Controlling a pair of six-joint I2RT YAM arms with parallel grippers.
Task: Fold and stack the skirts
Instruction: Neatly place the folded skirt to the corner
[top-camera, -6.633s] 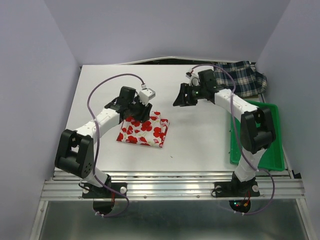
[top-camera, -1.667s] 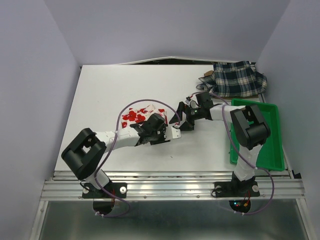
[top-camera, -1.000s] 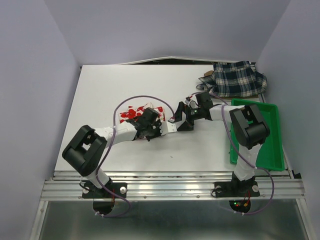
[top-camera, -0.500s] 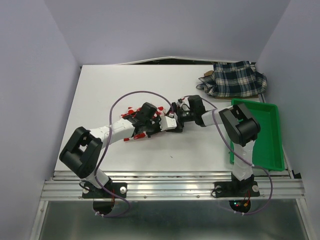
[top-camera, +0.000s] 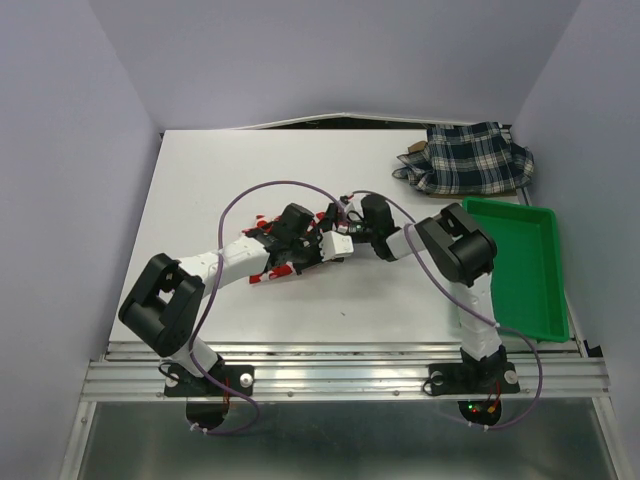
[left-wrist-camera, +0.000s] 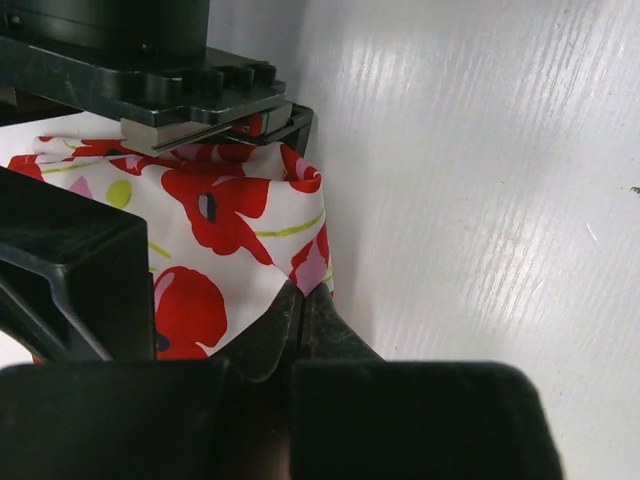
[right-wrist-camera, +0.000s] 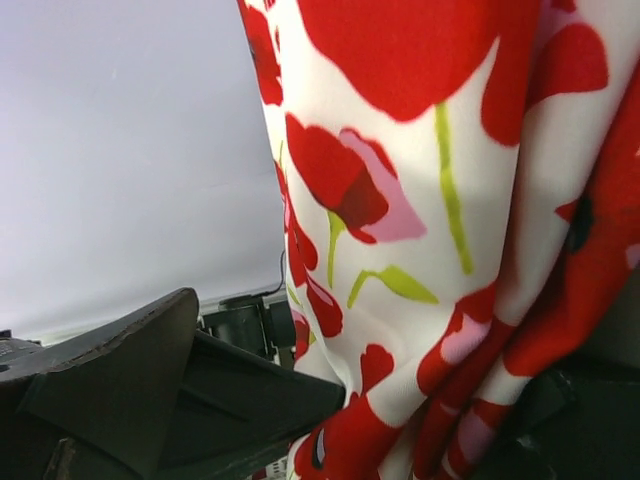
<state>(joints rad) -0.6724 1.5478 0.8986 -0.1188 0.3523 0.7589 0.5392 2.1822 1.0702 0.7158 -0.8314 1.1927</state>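
2 arms (top-camera: 240, 260) stretched inward to the flowered skirt (left-wrist-camera: 230, 215): left jaws gripping its corner, right jaws wide.

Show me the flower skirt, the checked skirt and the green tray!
Flower skirt (left-wrist-camera: 235, 215): left wrist view, on a red flower near its corner.
Checked skirt (top-camera: 470, 160): top view, middle of the cloth.
Green tray (top-camera: 530, 270): top view, its bare floor.

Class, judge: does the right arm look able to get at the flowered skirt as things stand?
Probably yes. The right gripper is open right at the flowered skirt, cloth filling its wrist view, nothing between. The left gripper, shut on the skirt's corner, sits beside it.
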